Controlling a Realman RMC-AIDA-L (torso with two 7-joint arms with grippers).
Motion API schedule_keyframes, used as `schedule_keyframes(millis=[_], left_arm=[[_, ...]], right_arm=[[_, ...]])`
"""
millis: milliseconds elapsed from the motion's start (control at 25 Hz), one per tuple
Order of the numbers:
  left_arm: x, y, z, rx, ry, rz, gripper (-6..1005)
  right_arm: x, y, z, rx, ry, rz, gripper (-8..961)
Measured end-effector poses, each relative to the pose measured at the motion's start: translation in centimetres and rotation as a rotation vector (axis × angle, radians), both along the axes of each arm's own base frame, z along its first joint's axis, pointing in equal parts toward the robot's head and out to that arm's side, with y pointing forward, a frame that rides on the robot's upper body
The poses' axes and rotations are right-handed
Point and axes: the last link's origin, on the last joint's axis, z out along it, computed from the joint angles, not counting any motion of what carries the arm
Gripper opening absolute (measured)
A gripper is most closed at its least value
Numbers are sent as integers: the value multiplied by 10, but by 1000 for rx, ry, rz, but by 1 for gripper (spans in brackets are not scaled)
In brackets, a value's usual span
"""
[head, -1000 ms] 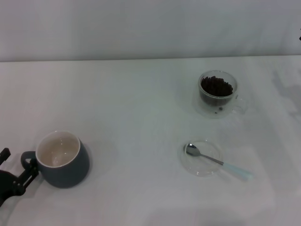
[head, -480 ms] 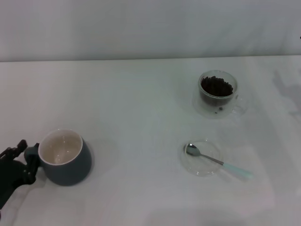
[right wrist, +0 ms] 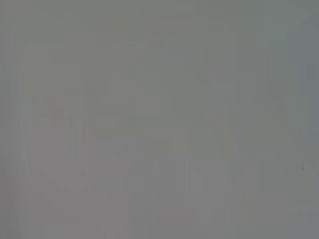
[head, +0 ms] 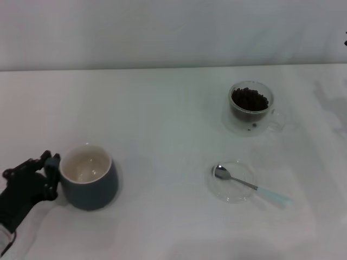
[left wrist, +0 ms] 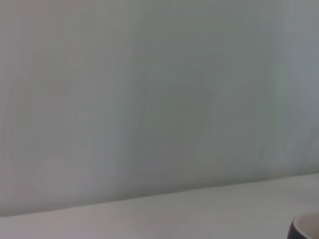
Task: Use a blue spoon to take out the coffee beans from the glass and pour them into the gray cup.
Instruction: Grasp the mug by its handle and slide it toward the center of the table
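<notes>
A: Where's the rounded dark blue-gray ceramic cup (head: 89, 177)?
B: Near-left on the white table (head: 162, 124); the black left gripper (head: 47, 172) is clamped on its handle side.
A: And the rest?
B: Well right: clear glass (head: 250, 108) of dark coffee beans (head: 249, 99); pale-blue-handled metal spoon (head: 249, 186) lies on a clear saucer (head: 232, 182).

A white table (head: 162, 108) carried everything. On it stood the gray cup (head: 89, 187) near the left front and the glass (head: 250, 108) toward the right rear. A clear saucer (head: 232, 181) lay in front of the glass.
</notes>
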Motion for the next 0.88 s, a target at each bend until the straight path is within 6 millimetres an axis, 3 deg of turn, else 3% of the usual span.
schedule_keyframes(millis=[400,880], left_arm=[[33,19,-29,-112,43,-104,146],[54,16,-46,-160,131,-241,146]], right_arm=[[-5,3,-3,-10,0,14,856],[-5,3,-4,-11,1,16,856]])
